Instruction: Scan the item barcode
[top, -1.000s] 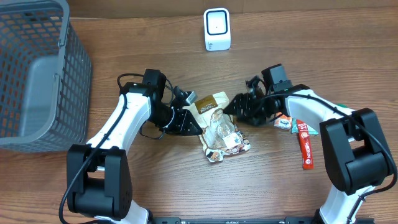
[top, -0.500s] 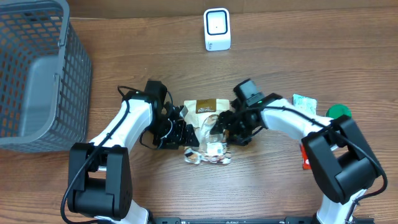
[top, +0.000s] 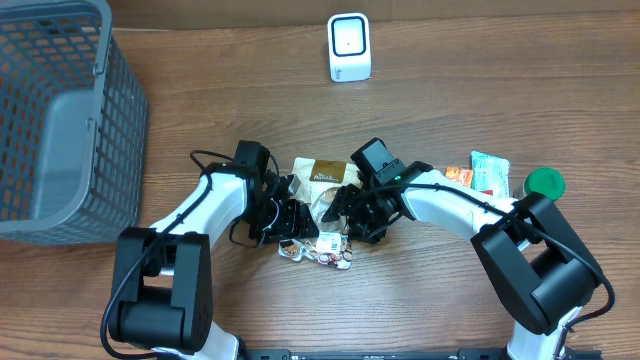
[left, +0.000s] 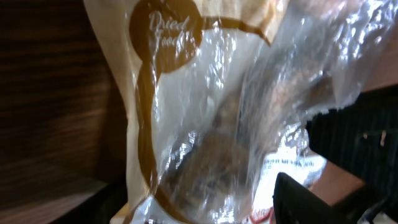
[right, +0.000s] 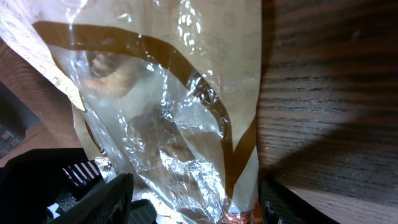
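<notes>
looking overhead, you see the left gripper (top: 290, 222) and right gripper (top: 346, 214) flanking the dried food pouch (top: 321, 172) between them; only the wrist views show its clear film up close; whether either grips it, you cannot tell.

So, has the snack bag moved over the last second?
Yes. The snack bag has slid left: its lower end sat right of the white scanner, and now lies left of it.
</notes>
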